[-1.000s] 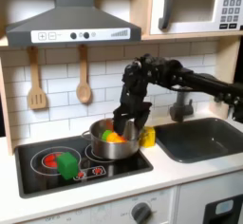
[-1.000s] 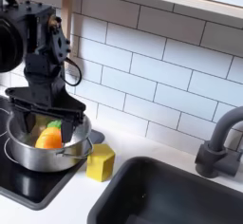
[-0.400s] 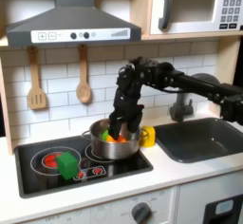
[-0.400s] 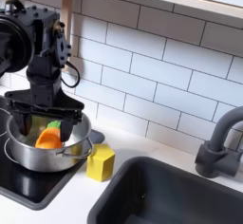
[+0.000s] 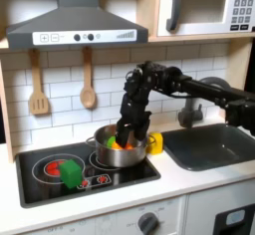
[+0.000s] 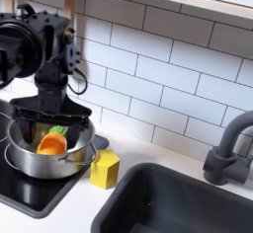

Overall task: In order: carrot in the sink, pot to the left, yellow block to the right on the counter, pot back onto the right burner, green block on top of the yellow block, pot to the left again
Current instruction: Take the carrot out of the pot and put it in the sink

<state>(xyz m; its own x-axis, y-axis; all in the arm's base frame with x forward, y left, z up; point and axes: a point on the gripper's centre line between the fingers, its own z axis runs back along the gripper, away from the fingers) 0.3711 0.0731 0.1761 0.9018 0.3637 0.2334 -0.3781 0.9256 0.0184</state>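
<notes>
One small carrot (image 6: 50,141) lies inside the steel pot (image 6: 44,161) on the right burner, beside the yellow block (image 6: 105,169). It looks light, stiff and smooth, so a hold across its thick middle seems safest. The arm bends down from the first exterior view's right, and the pincer (image 6: 47,128) hangs over the pot with its fingers apart, not clamped on the carrot.

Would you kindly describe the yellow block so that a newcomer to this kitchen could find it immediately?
Start at the dark grey sink and look toward the black cooktop. On the cream counter between them, beside the steel pot, sits the yellow block. It is a hexagonal prism, unlike the tapered orange carrot inside the pot.
</notes>
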